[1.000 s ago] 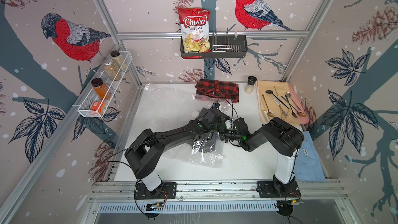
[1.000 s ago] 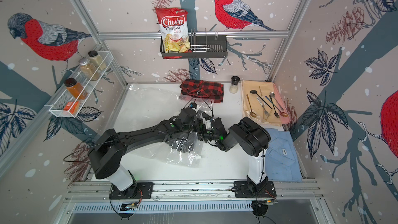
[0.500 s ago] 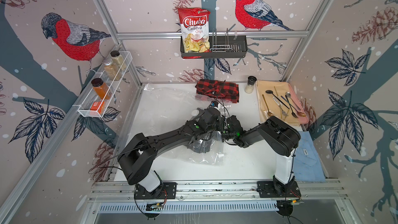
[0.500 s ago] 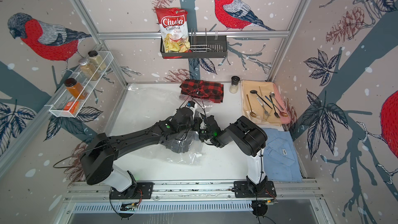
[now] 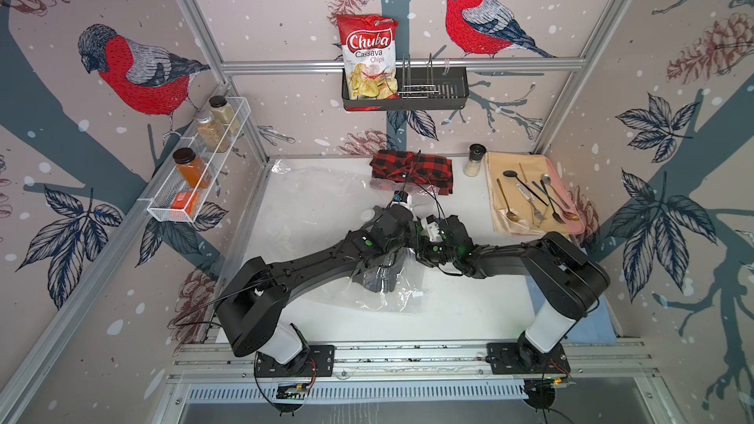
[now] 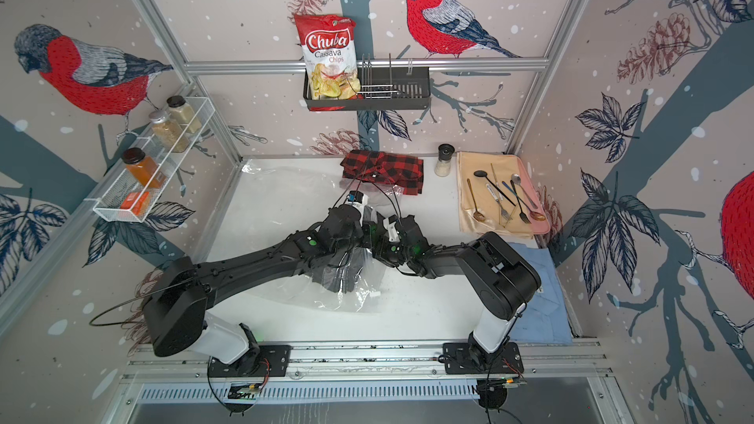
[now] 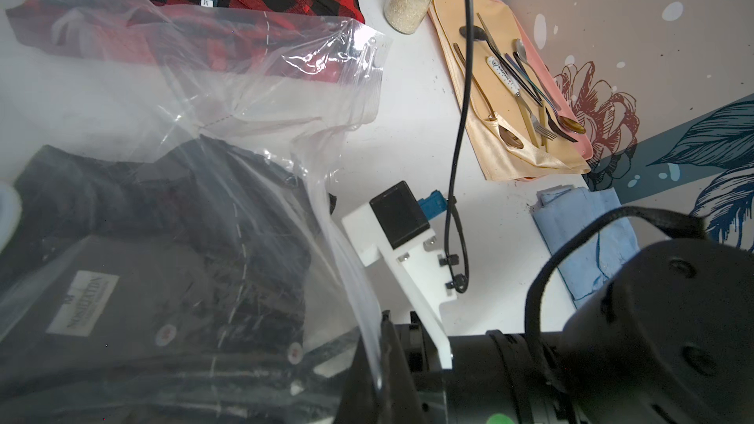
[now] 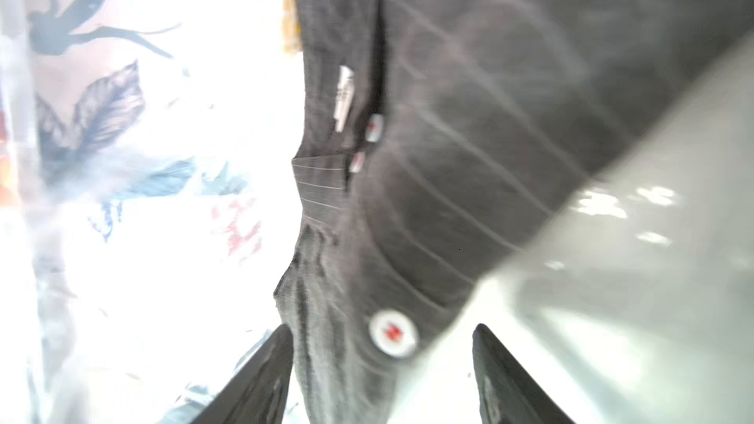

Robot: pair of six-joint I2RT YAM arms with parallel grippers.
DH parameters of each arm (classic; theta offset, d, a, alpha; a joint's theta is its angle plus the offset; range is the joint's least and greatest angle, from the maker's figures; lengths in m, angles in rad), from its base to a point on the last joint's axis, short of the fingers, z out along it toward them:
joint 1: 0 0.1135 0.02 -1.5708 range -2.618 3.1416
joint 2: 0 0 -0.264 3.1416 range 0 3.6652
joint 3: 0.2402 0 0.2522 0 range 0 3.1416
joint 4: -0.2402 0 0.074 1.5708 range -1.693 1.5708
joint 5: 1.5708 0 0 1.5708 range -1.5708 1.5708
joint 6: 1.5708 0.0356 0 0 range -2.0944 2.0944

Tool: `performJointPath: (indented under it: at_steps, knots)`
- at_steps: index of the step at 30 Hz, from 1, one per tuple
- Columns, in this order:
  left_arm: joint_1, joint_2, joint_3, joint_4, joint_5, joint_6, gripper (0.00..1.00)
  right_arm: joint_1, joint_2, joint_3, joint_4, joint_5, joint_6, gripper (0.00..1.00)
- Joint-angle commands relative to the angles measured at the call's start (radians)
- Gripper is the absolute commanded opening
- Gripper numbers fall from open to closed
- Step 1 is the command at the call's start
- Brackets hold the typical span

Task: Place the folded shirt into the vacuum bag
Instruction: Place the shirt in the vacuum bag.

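**Bird-papered walls, white tabletop: dark shirt under clear film**

Wallpaper of red-breasted birds (image 5: pixel 136 75) and pine cones lines the walls around a white tabletop (image 5: pixel 469 303). In both top views a large clear, crinkly plastic vacuum bag (image 5: pixel 391 301) (image 6: pixel 359 299) lies mid-tabletop beneath two black arms. A folded dark grey pinstriped shirt (image 5: pixel 377 279) (image 6: pixel 338 279) shows through its film, and a small white slider clip (image 5: pixel 417 294) sits at the bag's near edge. A red-and-black checked shirt (image 5: pixel 412 169) lies at the back. On the back wall a red crisp packet (image 5: pixel 367 59) reads "Chuba Cassava Chips". The left hand is hidden under its own wrist.

From the left wrist, the bag's film (image 7: pixel 285 87) drapes over the dark shirt (image 7: pixel 163 238). Its pale neck label is too smeared to read, while the checked shirt's tag reads "M". The left hand's fingertips show at the bottom of the frame; it is clenched, on what I cannot tell.

The right wrist view is blurred. The right hand (image 8: pixel 383 377) is released, its two dark fingertips apart, and the shirt's edge (image 8: pixel 449 157), with white buttons stitched in red, runs between them.
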Motion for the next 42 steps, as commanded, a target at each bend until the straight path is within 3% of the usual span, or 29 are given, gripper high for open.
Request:
performJointPath:
  at_steps: [1,3,9,15,25,42]
  knots:
    - [0.002,-0.008,0.001,0.035,0.000,0.000,0.00,-0.008,0.013,0.008,-0.029,0.023,-0.022,0.69]
    - [0.002,-0.005,0.001,0.045,0.009,-0.003,0.00,-0.009,0.040,0.028,-0.029,0.024,-0.023,0.63]
    - [0.002,0.000,-0.018,0.064,0.046,-0.005,0.00,-0.009,0.139,0.048,0.123,-0.020,0.038,0.21]
    - [-0.006,-0.020,-0.033,0.115,0.067,-0.013,0.00,0.007,0.212,0.086,0.263,-0.017,0.108,0.06]
    - [-0.018,-0.062,-0.056,0.150,0.092,-0.012,0.00,0.069,0.379,0.168,0.466,0.006,0.230,0.01]
    - [-0.020,-0.049,-0.065,0.158,0.088,-0.025,0.00,0.097,0.355,0.200,0.384,0.037,0.215,0.04]
